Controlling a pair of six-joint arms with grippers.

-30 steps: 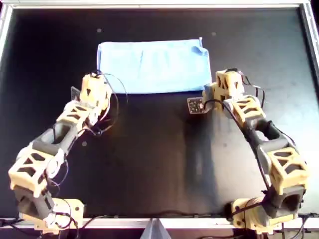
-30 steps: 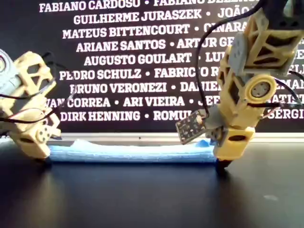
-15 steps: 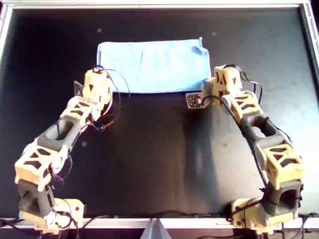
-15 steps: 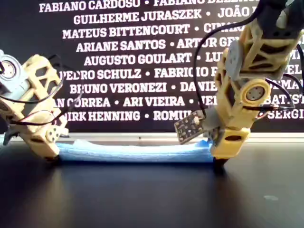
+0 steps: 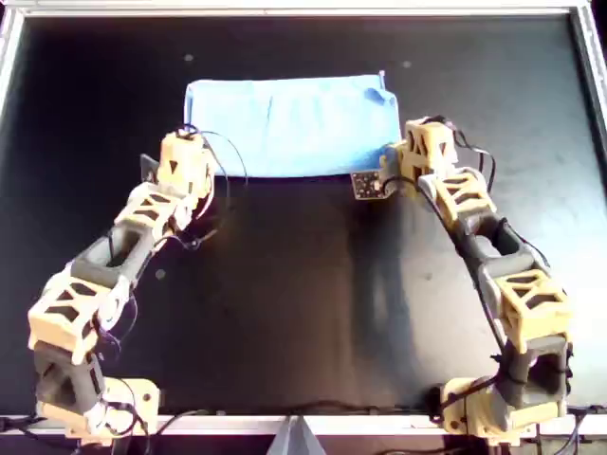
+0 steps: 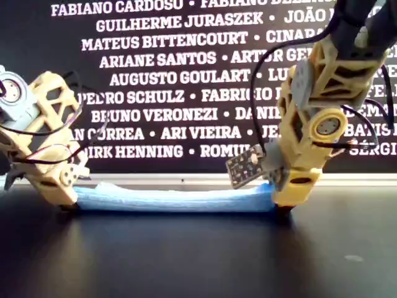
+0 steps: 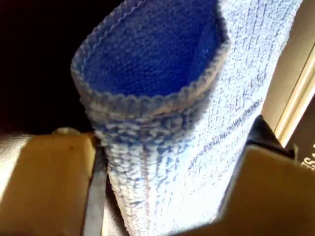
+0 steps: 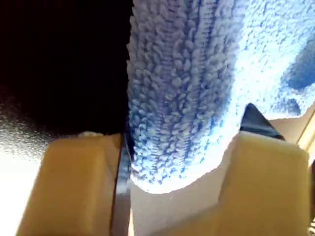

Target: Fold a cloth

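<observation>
— Gripper status, both units?

— My first gripper [image 7: 167, 196]: the jaws are apart and straddle an open, two-layer edge of the cloth [image 7: 162, 98]. The fabric fills the gap and touches both fingers. I cannot tell if it is clamped. My second gripper [image 8: 177, 196]: same condition, on a rounded, bunched edge. The wrist views do not settle which arm is which.

— Layout, left to right?

— In the overhead view, one arm's gripper [image 5: 185, 161] sits at the near left corner of the cloth [image 5: 294, 123]. The cloth lies as a flat blue rectangle on the far half of the black table [image 5: 303, 313]. The other arm's gripper [image 5: 417, 156] sits at the near right corner. Both are low, at table level in the exterior view.

— Step in hand?

— Judged: corner pickup for a further fold; the two layers suggest one fold is done.

— Next move?

— Confirm closure on both layers at each corner. Then lift evenly and carry the near edge across to the far edge, keeping both sides level.
</observation>
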